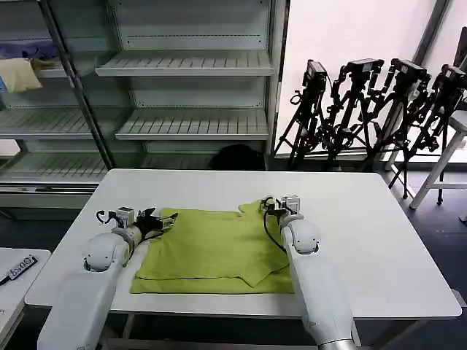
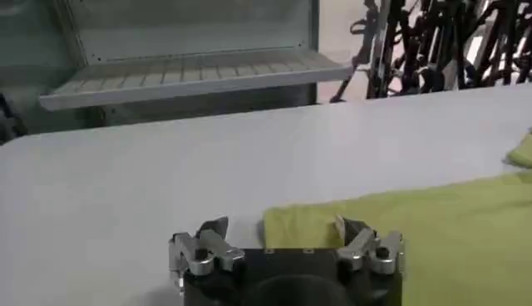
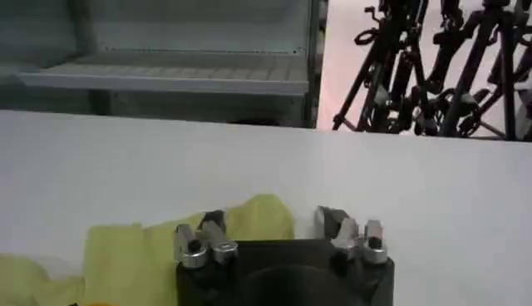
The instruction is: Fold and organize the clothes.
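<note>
The clothes, one lime yellow-green T-shirt [image 1: 215, 251], lie partly folded on the white table [image 1: 379, 240], with a flap turned over at the near right. My left gripper [image 1: 159, 220] sits low at the shirt's far left corner. It is open, and the shirt's edge [image 2: 303, 226] reaches into the gap of the left gripper [image 2: 283, 234] without being pinched. My right gripper [image 1: 273, 206] rests at the far right corner, also open. In its wrist view a raised fold of the shirt [image 3: 253, 218] stands between the spread fingers of the right gripper [image 3: 273, 224].
Metal shelves [image 1: 190, 65] stand behind the table, with a pale yellow cloth [image 1: 18, 73] and a purple cloth [image 1: 29, 49] on the left one. Camera tripods [image 1: 372, 109] crowd the back right. A small side table [image 1: 18, 270] is at the near left.
</note>
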You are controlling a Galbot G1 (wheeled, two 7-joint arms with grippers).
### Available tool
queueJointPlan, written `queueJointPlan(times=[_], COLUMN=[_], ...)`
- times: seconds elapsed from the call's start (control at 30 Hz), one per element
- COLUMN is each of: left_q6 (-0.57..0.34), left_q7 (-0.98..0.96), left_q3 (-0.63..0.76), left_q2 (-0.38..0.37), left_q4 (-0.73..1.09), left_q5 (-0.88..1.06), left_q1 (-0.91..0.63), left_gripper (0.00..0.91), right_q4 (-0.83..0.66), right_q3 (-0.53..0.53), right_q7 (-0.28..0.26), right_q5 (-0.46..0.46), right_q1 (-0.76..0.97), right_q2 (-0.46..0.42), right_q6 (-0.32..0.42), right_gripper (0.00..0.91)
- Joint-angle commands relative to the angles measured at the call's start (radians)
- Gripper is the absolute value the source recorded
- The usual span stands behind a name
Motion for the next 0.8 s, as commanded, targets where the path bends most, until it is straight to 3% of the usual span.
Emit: queueJointPlan(times=[0.03,0.07,0.13,0.17,0.2,0.8], left_q6=[-0.001,-0.001,-0.001,-0.001,-0.001,-0.001], left_q7=[0.000,0.001,0.001,0.002,0.003,0.020], left_q3=[0.000,0.000,0.001,0.001,0.002,0.001], left_q2=[-0.005,-0.005,-0.007,-0.007,-0.007,-0.005], left_q4=[0.010,0.008,0.005,0.004,0.004,-0.033], left_q5=[0.006,0.006,0.007,0.008,0.009,0.012], left_q1=[-0.002,-0.001,0.001,0.001,0.002,0.012], left_gripper=[0.615,0.443,0.282,0.040,0.010,0.000], right_q4=[-0.001,0.003,0.010,0.014,0.017,0.114], right_q3=[-0.001,-0.002,-0.002,-0.003,-0.003,-0.025], right_q7=[-0.002,-0.004,-0.005,-0.006,-0.006,-0.006], right_q5=[-0.004,-0.004,-0.004,-0.004,-0.004,0.039], right_q1=[-0.005,-0.008,-0.014,-0.016,-0.018,-0.053], right_q2=[-0.001,-0.003,-0.005,-0.006,-0.006,-0.018], right_q6=[-0.004,-0.004,-0.004,-0.004,-0.004,-0.003], right_gripper=[0.353,0.191,0.111,0.030,0.000,0.000])
